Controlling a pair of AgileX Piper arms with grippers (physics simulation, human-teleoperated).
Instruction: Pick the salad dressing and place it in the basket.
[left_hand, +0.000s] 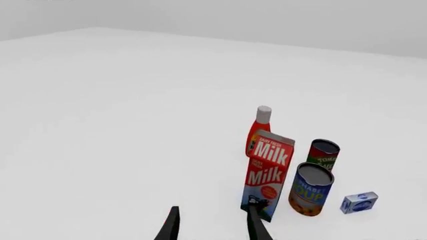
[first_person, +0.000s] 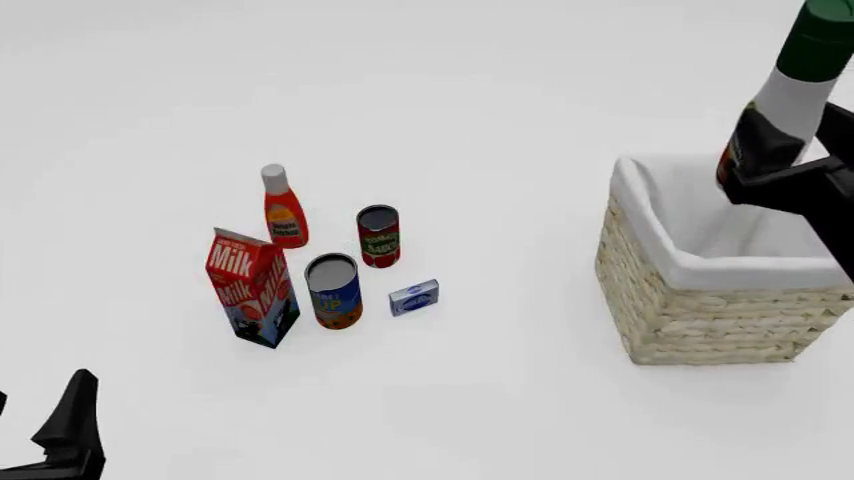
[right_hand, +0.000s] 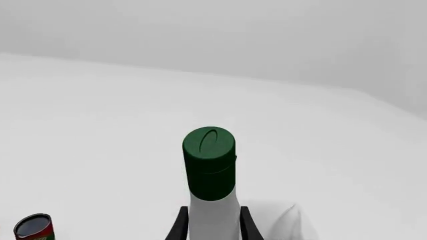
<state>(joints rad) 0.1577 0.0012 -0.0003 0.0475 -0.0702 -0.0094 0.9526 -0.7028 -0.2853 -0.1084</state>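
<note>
The salad dressing (first_person: 793, 95), a white bottle with a dark green cap, is upright in my right gripper (first_person: 771, 168), which is shut on its body. It hangs over the far right part of the wicker basket (first_person: 694, 310), above the white lining, not touching it. In the right wrist view the green cap (right_hand: 209, 162) stands above my fingertips (right_hand: 179, 225), and a corner of the lining shows below. My left gripper (first_person: 47, 420) is low at the near left, open and empty; its fingers (left_hand: 171, 226) point toward the groceries.
A group of groceries stands left of centre: a red bottle with a white cap (first_person: 282, 208), a milk carton (first_person: 251, 288), a red can (first_person: 379, 236), a blue soup can (first_person: 334, 291) and a small blue box (first_person: 414, 298). They stand well apart from the basket.
</note>
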